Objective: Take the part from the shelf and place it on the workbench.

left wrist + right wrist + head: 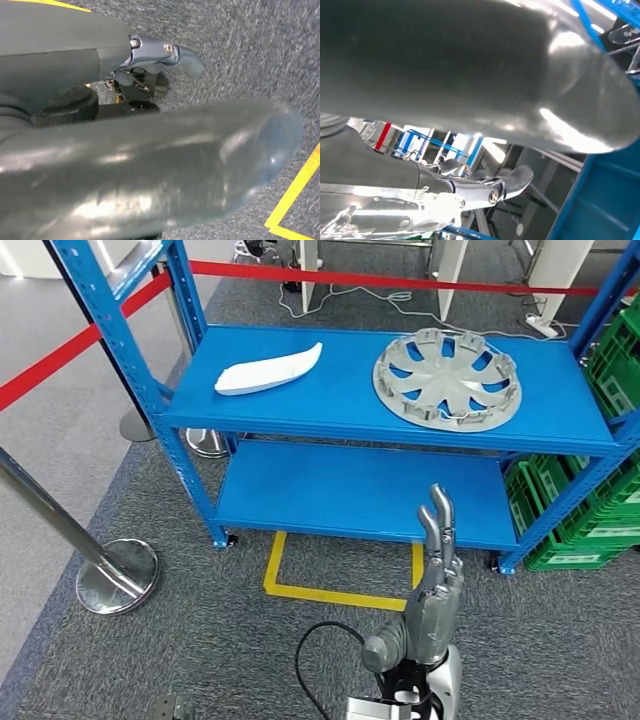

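Two parts sat on the top level of the blue shelf (355,390): a white curved piece (266,371) toward its left end and a silver wheel cover (447,378) toward its right end, well apart from each other. Task just said "the part," so honestly I couldn't tell which one was meant, but the raised hand lined up closer to the wheel cover.

That right hand (436,585) was up in front of the shelf's lower level, fingers stretched out straight and apart, holding nothing. It was short of the top level and touching no part. The left hand (158,165) was hanging down over grey carpet, also empty, with its fingers apart as far as I could see, though the wrist view was mostly a blurry thumb.

My take on doing the reach well: lift the hand clear above the front edge of the top level before going forward, so the fingers don't clip the blue beam. The wheel cover lay flat and wide, so I'd guess grabbing at the near rim works better than trying to span it. Workbench wasn't anywhere I could see.
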Motion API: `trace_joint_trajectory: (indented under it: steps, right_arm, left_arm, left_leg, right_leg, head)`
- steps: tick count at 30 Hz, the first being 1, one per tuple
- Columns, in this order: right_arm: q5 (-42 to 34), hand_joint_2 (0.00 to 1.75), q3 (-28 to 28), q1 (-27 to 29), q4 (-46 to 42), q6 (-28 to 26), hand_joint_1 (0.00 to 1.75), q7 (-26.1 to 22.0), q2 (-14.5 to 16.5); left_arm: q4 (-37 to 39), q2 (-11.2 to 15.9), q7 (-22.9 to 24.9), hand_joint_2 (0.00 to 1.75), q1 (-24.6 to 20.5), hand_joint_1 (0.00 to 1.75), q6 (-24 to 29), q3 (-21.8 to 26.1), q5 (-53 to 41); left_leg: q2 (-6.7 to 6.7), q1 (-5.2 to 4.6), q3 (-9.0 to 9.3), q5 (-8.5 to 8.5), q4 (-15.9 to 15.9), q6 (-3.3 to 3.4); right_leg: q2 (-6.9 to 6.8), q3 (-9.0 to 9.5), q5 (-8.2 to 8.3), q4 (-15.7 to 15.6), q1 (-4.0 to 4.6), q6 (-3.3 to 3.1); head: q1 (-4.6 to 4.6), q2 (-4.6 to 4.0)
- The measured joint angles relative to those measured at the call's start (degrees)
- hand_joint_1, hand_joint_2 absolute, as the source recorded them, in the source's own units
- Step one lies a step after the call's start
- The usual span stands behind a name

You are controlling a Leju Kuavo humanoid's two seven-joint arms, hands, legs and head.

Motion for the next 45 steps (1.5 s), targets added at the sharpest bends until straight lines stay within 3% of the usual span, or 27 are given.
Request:
trace_joint_trajectory:
  steps: [2,5,6,7,8,10,12,15,17,20,21,22,23,25,27,30,32,33,35,36,37,38,39,41,43,45]
  right_arm:
    - [0.0,0.00,0.0,0.0,0.0,0.0,0.00,0.0,0.0]
    - [0.1,0.00,0.0,0.0,0.0,0.0,0.00,0.0,0.0]
    - [0.1,0.00,0.0,0.0,0.0,0.0,0.00,0.0,0.0]
    - [0.1,0.00,0.0,0.0,0.0,0.0,0.00,0.0,0.0]
    - [0.1,0.00,0.0,0.0,0.0,0.0,0.00,0.0,0.0]
    - [0.1,0.00,0.0,0.0,0.0,0.0,0.00,0.0,0.0]
    - [0.1,0.00,0.0,0.0,0.0,0.0,0.00,0.0,0.0]
    - [0.1,0.00,0.0,0.0,0.0,0.0,0.00,0.0,0.0]
    - [0.1,0.00,0.0,0.0,0.0,0.0,0.00,0.0,0.0]
    - [0.0,0.00,0.0,0.0,0.0,0.0,0.00,0.0,0.0]
    - [0.0,0.00,0.0,0.0,0.0,0.0,0.00,0.0,0.0]
    - [0.0,0.00,0.0,0.0,0.0,0.0,0.00,0.0,0.0]
    - [0.0,0.00,0.0,0.0,0.0,0.0,0.00,0.0,0.0]
    - [0.0,0.00,0.0,0.0,0.0,0.0,0.00,0.0,0.0]
    - [0.0,0.00,0.0,0.0,0.0,0.0,0.00,0.0,0.0]
    - [0.0,0.00,0.0,0.0,0.0,0.0,0.00,0.0,0.0]
    - [0.1,0.00,0.0,0.0,0.0,0.0,0.00,0.0,0.0]
    - [0.1,0.00,0.0,0.0,0.0,0.0,0.00,0.0,0.0]
    - [0.2,0.00,0.0,0.0,0.0,0.0,0.00,0.0,0.0]
    - [0.2,0.00,0.0,0.0,0.0,0.0,0.00,0.0,0.0]
    - [0.2,0.00,0.0,0.0,0.0,0.0,0.00,0.0,0.0]
    - [0.2,0.00,0.0,0.0,0.0,0.0,0.00,0.0,0.0]
    - [0.2,0.00,0.0,0.0,0.0,0.0,0.00,0.0,0.0]
    - [0.2,0.00,0.0,0.0,0.0,0.0,0.00,0.0,0.0]
    - [0.2,0.00,0.0,0.0,0.0,0.0,0.00,0.0,0.0]
    - [0.2,0.00,0.0,0.0,-0.1,0.0,0.00,0.0,0.0]
  left_arm:
    - [0.0,0.0,0.0,0.00,-0.2,0.00,0.0,0.0,0.0]
    - [0.0,0.0,0.0,0.00,-0.3,0.00,0.0,0.0,0.0]
    - [0.0,0.0,0.1,0.00,-0.2,0.00,0.0,0.0,0.0]
    - [0.0,0.1,0.1,0.00,-0.1,0.00,0.0,0.0,0.0]
    - [0.0,0.1,0.1,0.00,-0.1,0.00,0.0,0.0,0.0]
    - [0.0,0.1,0.2,0.00,-0.1,0.00,0.1,0.0,-0.1]
    - [0.0,0.1,0.2,0.00,-0.3,0.00,0.2,0.0,-0.1]
    - [0.0,0.0,0.3,0.00,-0.2,0.00,0.3,0.0,-0.1]
    - [0.0,0.0,0.3,0.00,-0.2,0.00,0.3,0.1,-0.1]
    - [0.0,0.0,0.4,0.00,-0.3,0.00,0.3,0.1,-0.1]
    - [0.0,0.0,0.4,0.00,-0.2,0.00,0.4,0.2,-0.1]
    - [0.0,0.0,0.5,0.00,-0.2,0.00,0.4,0.2,-0.1]
    - [0.0,0.0,0.5,0.00,-0.2,0.00,0.4,0.2,-0.1]
    - [0.0,0.0,0.5,0.00,-0.2,0.00,0.4,0.3,-0.1]
    - [0.0,0.0,0.6,0.00,-0.2,0.00,0.4,0.4,0.0]
    - [0.0,0.0,1.1,0.00,-0.3,0.00,0.6,1.0,0.4]
    - [0.0,-0.1,1.3,0.00,-0.4,0.00,0.6,1.3,0.6]
    - [0.0,-0.1,1.4,0.00,-0.5,0.00,0.5,1.3,0.5]
    - [0.0,-0.1,1.1,0.00,-0.5,0.00,0.0,1.3,0.1]
    - [0.0,-0.1,0.9,0.00,-0.4,0.00,-0.3,1.3,-0.1]
    - [0.0,-0.1,0.7,0.00,-0.3,0.00,-0.5,1.3,-0.2]
    - [0.0,-0.1,0.6,0.00,-0.2,0.00,-0.6,1.3,-0.3]
    - [0.0,-0.1,0.5,0.00,-0.2,0.00,-0.7,1.3,-0.4]
    - [0.0,0.0,0.5,0.00,-0.1,0.00,-0.8,1.3,-0.5]
    - [0.0,0.0,0.5,0.00,-0.2,0.00,-0.6,1.3,-0.5]
    - [0.0,0.0,0.5,0.00,-0.2,0.00,-0.4,1.3,-0.5]
  left_leg:
    - [0.10,0.01,-1.26,-1.35,2.5,-0.55]
    - [0.19,0.08,-7.38,-5.64,12.3,-1.23]
    - [0.20,0.09,-9.16,-6.07,14.4,-1.31]
    - [0.20,0.09,-10.07,-5.31,14.7,-1.29]
    - [0.21,0.09,-9.99,-3.43,13.1,-1.20]
    - [0.30,0.07,-7.86,1.49,6.2,-0.93]
    - [0.42,-0.04,-6.23,3.35,1.2,-0.48]
    - [0.43,-0.10,-5.95,4.12,0.1,0.59]
    - [0.47,0.12,-5.73,4.62,-0.2,1.25]
    - [0.54,0.25,-5.65,4.62,-0.3,1.74]
    - [0.55,0.25,-5.63,4.56,-0.3,1.78]
    - [0.56,0.26,-5.57,4.48,-0.3,1.79]
    - [0.53,0.28,-5.46,4.38,-0.3,1.74]
    - [0.40,0.31,-5.09,4.06,-0.3,1.39]
    - [0.24,0.10,-4.93,3.79,-0.2,0.77]
    - [0.20,0.04,-4.93,3.81,-0.4,-0.12]
    - [0.27,0.13,-5.53,2.72,0.8,-0.74]
    - [0.30,0.16,-6.70,1.47,3.1,-1.01]
    - [0.34,0.20,-10.77,-1.36,10.5,-1.35]
    - [0.34,0.21,-12.81,-2.00,13.9,-1.42]
    - [0.34,0.21,-14.07,-1.60,15.6,-1.40]
    - [0.34,0.21,-14.29,-0.18,15.3,-1.31]
    - [0.35,0.20,-13.43,2.05,12.9,-1.14]
    - [0.46,0.15,-10.28,6.14,5.8,-0.69]
    - [0.57,0.07,-8.21,6.75,1.3,-0.15]
    - [0.55,0.07,-7.79,5.78,0.3,0.44]
  right_leg:
    - [0.03,0.46,-0.08,-0.2,-0.24,-0.50]
    - [-0.03,0.67,-0.44,-0.3,-0.32,-0.98]
    - [0.01,0.73,-0.56,-0.3,-0.31,-1.04]
    - [0.06,0.83,-0.66,-0.3,-0.31,-1.07]
    - [0.12,1.00,-0.77,-0.3,-0.32,-1.04]
    - [0.18,1.40,-0.99,-0.3,-0.27,-0.82]
    - [0.18,1.47,-1.13,-0.3,-0.10,-0.33]
    - [0.14,1.42,-1.27,-0.5,-0.07,0.74]
    - [0.04,0.68,-2.62,1.3,-0.12,1.40]
    - [-0.07,-3.99,-7.68,11.3,-0.24,2.07]
    - [-0.09,-5.40,-8.54,14.1,-0.28,2.19]
    - [-0.09,-5.92,-8.33,15.0,-0.30,2.26]
    - [-0.10,-5.30,-7.06,13.6,-0.35,2.28]
    - [-0.12,-1.67,-3.35,6.2,-0.47,2.26]
    - [0.04,1.25,-1.49,0.5,-0.52,1.80]
    - [0.27,1.68,-1.40,-0.6,-0.37,0.62]
    - [0.20,1.87,-1.35,-0.9,-0.51,-0.08]
    - [0.17,1.99,-1.57,-1.0,-0.62,-0.46]
    - [0.16,2.16,-2.33,-1.1,-0.60,-1.09]
    - [0.20,2.37,-2.79,-1.1,-0.58,-1.28]
    - [0.20,2.75,-3.12,-1.1,-0.57,-1.33]
    - [0.21,3.30,-3.46,-1.1,-0.57,-1.27]
    - [0.21,3.97,-3.79,-1.1,-0.59,-1.12]
    - [0.21,5.01,-4.41,-1.1,-0.47,-0.56]
    - [0.26,5.42,-4.81,-1.0,-0.22,0.13]
    - [0.27,5.77,-5.13,-1.4,-0.14,0.78]
  head:
    - [-0.26,0.00]
    - [-0.52,0.00]
    - [-0.52,0.00]
    - [-0.52,0.00]
    - [-0.53,0.00]
    - [-0.52,0.00]
    - [-0.50,0.00]
    - [-0.50,0.00]
    - [-0.28,0.00]
    - [0.03,0.00]
    - [0.01,0.00]
    - [0.03,0.00]
    - [0.02,0.00]
    - [0.05,0.00]
    - [0.03,0.00]
    - [-0.13,0.00]
    - [-0.31,0.00]
    - [-0.43,0.00]
    - [-0.62,0.00]
    - [-0.61,0.00]
    - [-0.61,0.00]
    - [-0.61,0.00]
    - [-0.61,0.00]
    - [-0.65,0.00]
    - [-0.72,0.00]
    - [-0.72,0.00]
